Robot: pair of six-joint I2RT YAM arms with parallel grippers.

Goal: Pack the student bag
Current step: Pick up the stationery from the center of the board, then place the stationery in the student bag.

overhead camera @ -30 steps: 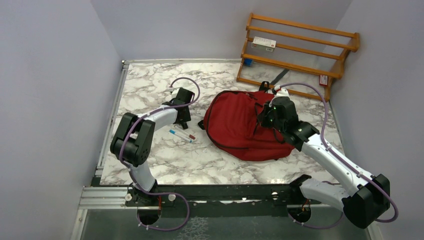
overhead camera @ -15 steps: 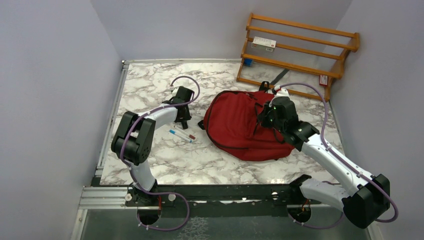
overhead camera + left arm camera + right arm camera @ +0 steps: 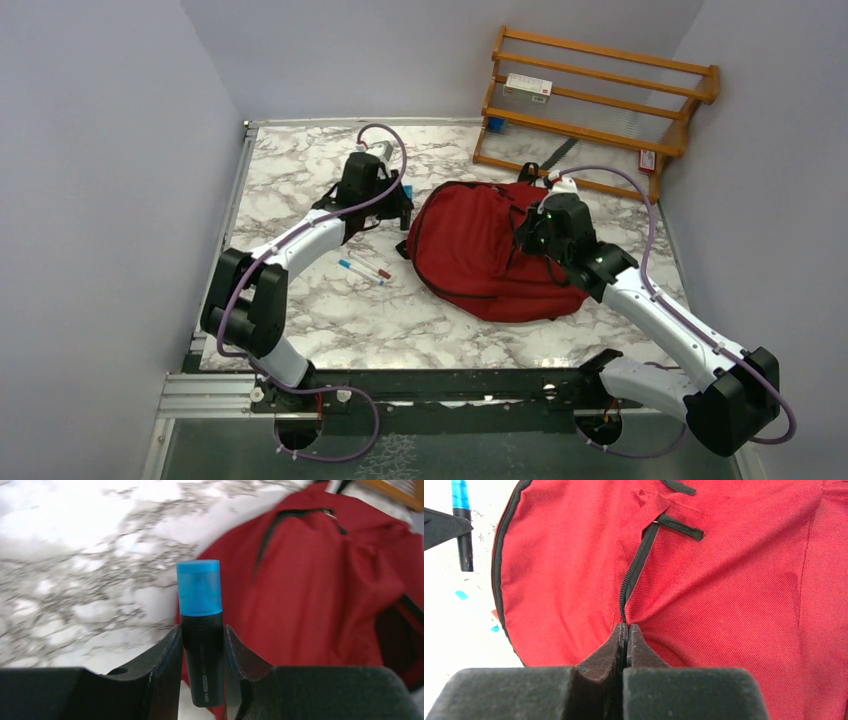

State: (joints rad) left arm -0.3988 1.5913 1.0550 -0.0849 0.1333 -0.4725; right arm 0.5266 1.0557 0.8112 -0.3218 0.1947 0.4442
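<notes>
The left gripper (image 3: 201, 628) is clamped on a highlighter (image 3: 201, 655). Its two fingers press the black barrel from both sides, and the translucent blue cap stands out beyond the fingertips. There is a line of small pale print along the barrel, low between the fingers, but it is too blurred to read. Ahead of this gripper and toward its right lies the student bag (image 3: 310, 590), near the highlighter's cap but not touching it. The bag is a big soft backpack of dark-red woven fabric, lying flat and rumpled on the marble table (image 3: 300, 320), with black piping around its edge and black straps at the far end. The right gripper (image 3: 625, 627) has its fingers pressed together on the bag. They pinch it exactly where a black zipper (image 3: 636, 565) ends, and the zipper runs straight away from the fingertips to a short black tab. The red cloth makes folds on both sides of this pinch. The zipper looks closed along the part that shows. No logo or writing shows on the bag. In the top view two pens (image 3: 362, 270), one with a blue end and one with a red end, lie on the table behind the left gripper, toward its arm. Beyond the right gripper a wooden rack (image 3: 600, 100) leans at the wall. It carries a white box (image 3: 527, 88) with a red mark, and its writing is too small to read.
</notes>
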